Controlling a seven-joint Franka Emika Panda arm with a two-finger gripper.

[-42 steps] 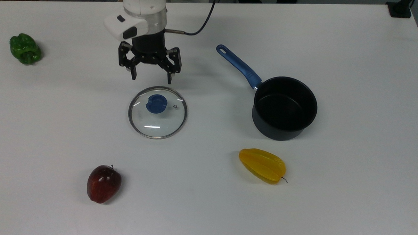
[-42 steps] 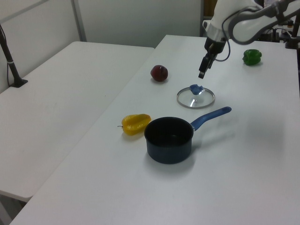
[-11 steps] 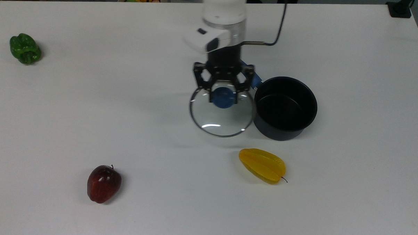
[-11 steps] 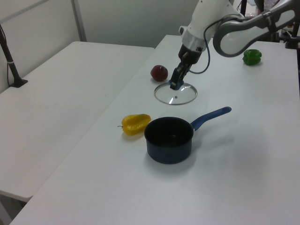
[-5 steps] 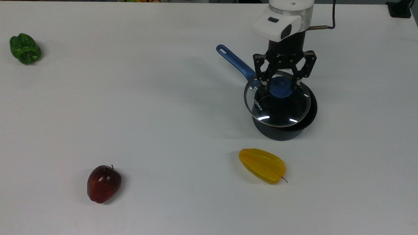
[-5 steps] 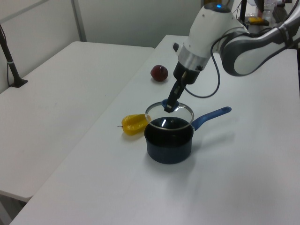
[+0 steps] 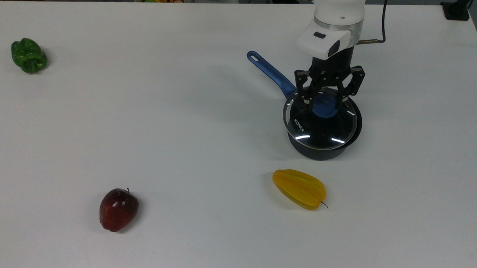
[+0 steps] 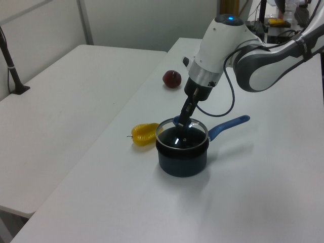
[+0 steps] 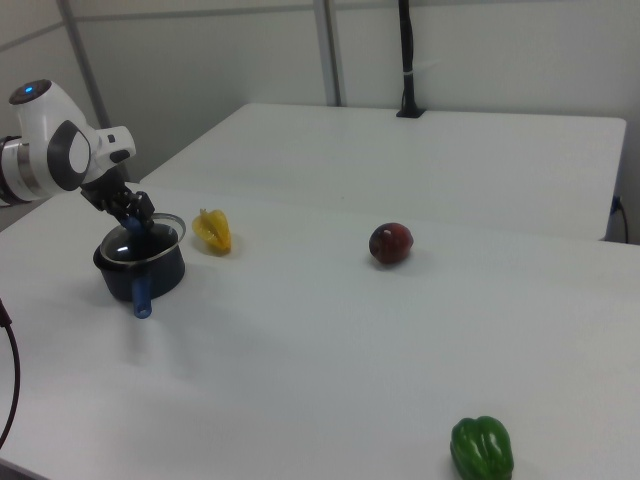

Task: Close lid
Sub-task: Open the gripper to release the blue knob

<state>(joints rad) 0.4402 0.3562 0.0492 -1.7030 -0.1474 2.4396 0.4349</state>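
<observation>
Overhead, pincer (image 7: 325, 102) grips lid (image 7: 320, 127) overlapping pot (image 7: 321, 150) rim.

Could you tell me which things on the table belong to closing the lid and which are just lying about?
In the job:
- lid, held over the pot
- black pot
- gripper on the lid's knob

Lying about:
- apple
- starfruit
- green pepper
</observation>
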